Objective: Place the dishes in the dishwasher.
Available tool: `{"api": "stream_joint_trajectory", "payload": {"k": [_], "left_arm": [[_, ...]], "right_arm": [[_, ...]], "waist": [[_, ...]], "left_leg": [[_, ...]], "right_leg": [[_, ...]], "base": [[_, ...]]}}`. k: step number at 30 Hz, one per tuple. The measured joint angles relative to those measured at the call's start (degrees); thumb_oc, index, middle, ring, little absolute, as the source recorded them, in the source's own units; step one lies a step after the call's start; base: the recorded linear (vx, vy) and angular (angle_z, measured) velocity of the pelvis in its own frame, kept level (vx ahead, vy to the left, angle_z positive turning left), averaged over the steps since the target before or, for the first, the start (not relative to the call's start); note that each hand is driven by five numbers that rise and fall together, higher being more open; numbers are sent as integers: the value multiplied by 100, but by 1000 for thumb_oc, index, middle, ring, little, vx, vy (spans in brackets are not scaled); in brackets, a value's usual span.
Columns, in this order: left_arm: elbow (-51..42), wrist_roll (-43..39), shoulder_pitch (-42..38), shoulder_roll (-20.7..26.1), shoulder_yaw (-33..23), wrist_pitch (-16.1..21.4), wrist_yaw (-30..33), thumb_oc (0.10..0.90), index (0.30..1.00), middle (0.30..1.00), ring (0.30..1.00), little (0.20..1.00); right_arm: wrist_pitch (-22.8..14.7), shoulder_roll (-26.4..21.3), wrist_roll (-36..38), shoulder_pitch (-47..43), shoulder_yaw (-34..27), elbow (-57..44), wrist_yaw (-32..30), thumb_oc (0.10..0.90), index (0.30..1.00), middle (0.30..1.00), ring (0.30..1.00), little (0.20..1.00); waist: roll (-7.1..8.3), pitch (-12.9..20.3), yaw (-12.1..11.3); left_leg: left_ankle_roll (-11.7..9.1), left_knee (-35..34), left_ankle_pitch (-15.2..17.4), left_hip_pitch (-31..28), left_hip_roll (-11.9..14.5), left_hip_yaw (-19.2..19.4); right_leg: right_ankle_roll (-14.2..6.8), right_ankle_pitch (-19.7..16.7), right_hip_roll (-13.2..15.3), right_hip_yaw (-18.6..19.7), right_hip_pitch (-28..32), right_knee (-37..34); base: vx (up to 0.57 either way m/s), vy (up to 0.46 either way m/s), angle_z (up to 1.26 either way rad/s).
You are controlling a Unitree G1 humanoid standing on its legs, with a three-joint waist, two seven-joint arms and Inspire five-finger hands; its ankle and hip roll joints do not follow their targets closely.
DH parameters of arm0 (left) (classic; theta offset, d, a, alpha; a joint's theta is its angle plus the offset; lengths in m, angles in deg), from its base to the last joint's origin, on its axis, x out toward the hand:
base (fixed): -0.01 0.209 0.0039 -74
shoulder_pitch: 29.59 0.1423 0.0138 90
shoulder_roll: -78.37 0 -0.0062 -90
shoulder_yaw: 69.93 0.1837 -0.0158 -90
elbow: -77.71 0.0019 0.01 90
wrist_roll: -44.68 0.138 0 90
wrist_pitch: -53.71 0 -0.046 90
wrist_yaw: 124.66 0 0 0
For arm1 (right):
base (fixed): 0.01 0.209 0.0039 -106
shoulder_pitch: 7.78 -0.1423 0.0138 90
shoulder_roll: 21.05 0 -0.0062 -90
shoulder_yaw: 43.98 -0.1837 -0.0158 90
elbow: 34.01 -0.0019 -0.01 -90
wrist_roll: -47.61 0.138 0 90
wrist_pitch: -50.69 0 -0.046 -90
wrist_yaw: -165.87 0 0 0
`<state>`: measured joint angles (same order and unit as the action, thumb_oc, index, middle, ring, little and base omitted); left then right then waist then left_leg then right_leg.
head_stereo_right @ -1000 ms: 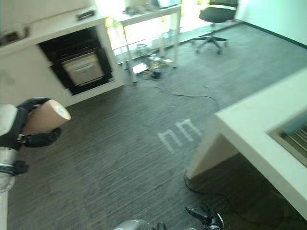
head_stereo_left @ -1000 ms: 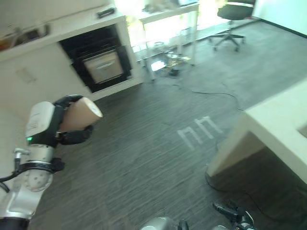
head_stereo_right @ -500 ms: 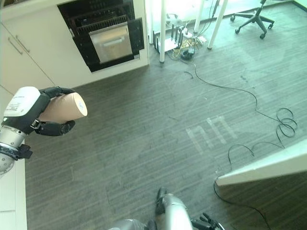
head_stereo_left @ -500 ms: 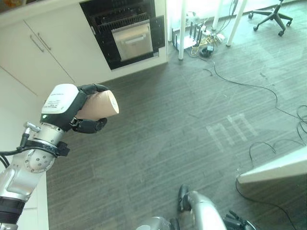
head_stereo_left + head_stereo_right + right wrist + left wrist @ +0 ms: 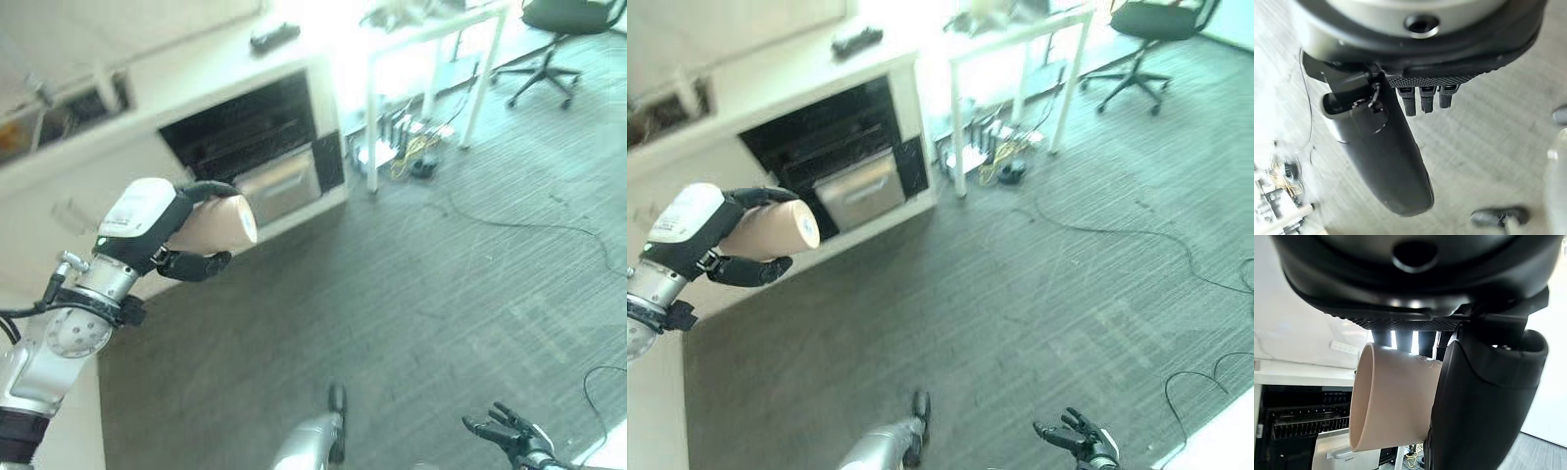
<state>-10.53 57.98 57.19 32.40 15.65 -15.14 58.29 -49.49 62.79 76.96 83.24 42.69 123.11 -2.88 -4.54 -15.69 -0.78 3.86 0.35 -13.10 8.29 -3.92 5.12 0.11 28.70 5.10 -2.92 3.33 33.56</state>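
The left hand point(image 5: 147, 230) has its fingers and thumb curled round a tan cup point(image 5: 217, 223), held on its side with the closed base pointing away from the wrist; the left wrist view shows the cup point(image 5: 1391, 404) pinned between the thumb and the row of fingers. Against half a second ago the grip and the cup's lie look the same, but the whole view has swung: then the head looked steeply down at the floor with the dishwasher near the top edge, now the dishwasher point(image 5: 255, 147) sits lower and more central, just past the cup, so the camera has turned rather than the things. The right hand point(image 5: 1073, 438) is still in sight low down, its fingers spread and holding nothing. I judge the robot is mid-carry, lining itself up on the dishwasher; the cup is not yet loaded and the approach across the floor is left to do.

The dishwasher's door point(image 5: 860, 191) is down, a dark rack cavity above it, set under a pale worktop point(image 5: 774, 73) carrying a small dark object point(image 5: 856, 40). Grey plank floor point(image 5: 441, 294) stretches between, crossed by a loose cable point(image 5: 1117, 233). Further off stand a white table point(image 5: 431, 29) and an office chair point(image 5: 549, 29)
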Motion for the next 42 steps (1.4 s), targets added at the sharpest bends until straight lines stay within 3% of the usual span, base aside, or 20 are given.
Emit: {"api": "stream_joint_trajectory", "payload": {"k": [1, 2, 5, 8, 9, 11, 12, 14, 15, 16, 17, 18, 19, 21, 27, 30, 32, 35, 37, 42], "left_arm": [[5, 1, -39, -3, 6, 14, -1, 400, 300, 300, 300, 300], [271, 63, -40, -66, -193, 244, 117, 400, 300, 300, 300, 300], [401, 288, 714, -490, -333, 452, 293, 400, 300, 300, 300, 300], [486, 541, 1016, -659, -513, 556, 309, 400, 300, 300, 300, 300], [508, 565, 1005, -716, -531, 555, 324, 400, 300, 300, 300, 300], [467, 569, 851, -389, -645, 642, 400, 400, 300, 300, 300, 300], [464, 548, 885, -281, -645, 645, 511, 400, 300, 300, 300, 300], [598, 538, 653, -9, -573, 682, 566, 400, 300, 300, 300, 300], [803, 534, 402, -179, -420, 678, 602, 400, 300, 300, 300, 300], [976, 515, 227, -157, -404, 675, 663, 400, 300, 300, 300, 300], [907, 505, 52, 168, -308, 614, 695, 400, 300, 300, 300, 300], [745, 504, 11, 315, -285, 581, 700, 400, 300, 300, 300, 300], [725, 498, -93, 343, -221, 499, 784, 400, 300, 300, 300, 300], [859, 488, -36, 462, -202, 506, 782, 400, 300, 300, 300, 300], [486, 39, 796, 567, -649, 444, 780, 400, 300, 300, 300, 300], [191, 22, 918, 618, -797, 370, 749, 400, 300, 300, 300, 300], [-39, -136, 849, 617, -792, 371, 562, 400, 300, 300, 300, 300], [-488, -506, 300, 785, -792, 364, 389, 400, 300, 300, 300, 300], [-697, -627, -143, 846, -720, 450, 311, 400, 300, 300, 300, 300], [-658, -539, -545, -91, -212, 398, 274, 400, 300, 300, 300, 300]], "right_arm": [[4, 19, 0, -31, 12, 9, 18, 800, 900, 900, 900, 900], [58, 299, -14, -330, 37, 384, -107, 800, 900, 900, 900, 900], [172, 425, -141, 367, 26, 287, -231, 800, 900, 900, 900, 900], [302, 319, -368, 443, -280, 300, -509, 800, 900, 900, 900, 900], [293, 385, -364, 470, -291, 176, -539, 800, 900, 900, 900, 900], [158, 762, -342, 745, -185, -445, -576, 800, 900, 900, 900, 900], [164, 910, -325, 697, -111, -501, -581, 800, 900, 900, 900, 900], [44, 389, -165, 445, -67, -602, -612, 800, 900, 900, 900, 900], [46, 299, -164, 396, -14, -585, -630, 800, 900, 900, 900, 900], [77, 356, -167, 224, 87, -530, -616, 800, 900, 900, 900, 900], [48, 484, -162, 274, 28, -411, -544, 800, 900, 900, 900, 900], [7, 424, -155, 340, 30, -325, -516, 800, 900, 900, 900, 900], [93, 481, -111, 150, 5, 12, -469, 800, 900, 900, 900, 900], [178, 483, -111, -33, -194, 356, -398, 800, 900, 900, 900, 900], [239, 569, -121, 82, -113, 325, -371, 800, 900, 900, 900, 900], [238, 481, -129, 5, 236, 223, -355, 800, 900, 900, 900, 900], [172, 299, -109, 3, 267, 260, -349, 800, 900, 900, 900, 900], [170, 155, -99, 81, 179, 361, -348, 800, 900, 900, 900, 900], [138, 101, 59, 138, 59, 342, -368, 800, 900, 900, 900, 900], [-130, 72, 29, -130, 2, 13, -380, 800, 900, 900, 900, 900]], "waist": [[-12, -22, 15], [324, -225, 81], [70, -78, -129], [93, 1, -321], [69, 32, -357], [358, 30, -195], [382, 141, -128], [-204, 103, 42], [-372, -3, 33], [81, -180, 76], [153, -159, 245], [-181, -45, 208], [-106, -124, 2], [-94, -128, 27], [88, -45, -220], [116, 11, -237], [145, 41, -160], [340, 98, -87], [313, 90, -35], [-332, 66, 205]], "left_leg": [[-6, -62, -19, -16, -20, 8], [-657, 1699, 682, 796, -109, 177], [-791, 2389, 1440, 1284, 711, 561], [-407, 2187, 1668, 942, -91, 22], [-85, 2260, 1738, 777, -133, 122], [438, 2892, 2179, 658, -412, 135], [611, 3090, 2467, 489, -511, 170], [630, 2513, 2414, 105, -524, 20], [-471, 2365, 2378, -153, -523, -41], [-1992, 2980, 1814, 190, -740, -152], [-769, 3684, 2370, 695, -509, -309], [-643, 2959, 2576, 644, 279, -797], [26, 2790, 2538, 340, -24, -727], [165, 2688, 2674, 38, -196, -768], [154, 1648, 2718, -1117, -203, -1036], [-256, 1555, 2592, -1269, 43, -927], [-546, 1677, 2339, -1328, 39, -673], [-713, 2251, 2341, -1107, 255, 407], [-741, 1812, 2369, -1054, 684, 1094], [-271, 1193, 2008, -337, 347, 1190]], "right_leg": [[71, 35, -181, -90, -238, -8], [548, -398, -322, -59, -335, -590], [194, -396, -339, 88, 582, -1065], [-207, -436, 172, 287, 1011, -1165], [-639, -758, 277, 164, 906, -631], [-1628, -1954, 452, 325, -563, 3078], [-1190, -2098, 311, 302, -1393, 3878], [-108, -1666, 374, -484, -2540, 2784], [270, -1660, 177, -517, -2429, 1837], [349, -1726, 376, -150, -2368, 895], [184, -1885, 501, -280, -2232, -153], [-314, -1936, 159, -310, -2162, -775], [-320, -2214, 258, -274, -2045, -1985], [-407, -2552, 344, -147, -1997, -2166], [-218, -2387, 15, -610, -1438, -1377], [10, -2413, -147, -730, -1194, -1362], [203, -2065, -88, -848, -1509, -449], [417, -2142, -29, -1165, -828, -1698], [472, -2103, 15, -1439, -637, -1757], [228, -1852, -29, -1615, -336, -1817]], "base": [[821, 278, 16], [665, 239, 16], [464, 252, -13], [525, 269, -52], [346, 217, -54], [178, 162, 19], [159, 163, 40], [224, -18, 7], [169, -219, 12], [205, -274, 65], [171, -248, 69], [316, -477, 51], [280, -443, 9], [332, -472, 16], [301, -446, 21], [171, -364, 13], [157, -371, 29], [114, -170, 74], [106, -20, 88], [73, 62, 19]]}}
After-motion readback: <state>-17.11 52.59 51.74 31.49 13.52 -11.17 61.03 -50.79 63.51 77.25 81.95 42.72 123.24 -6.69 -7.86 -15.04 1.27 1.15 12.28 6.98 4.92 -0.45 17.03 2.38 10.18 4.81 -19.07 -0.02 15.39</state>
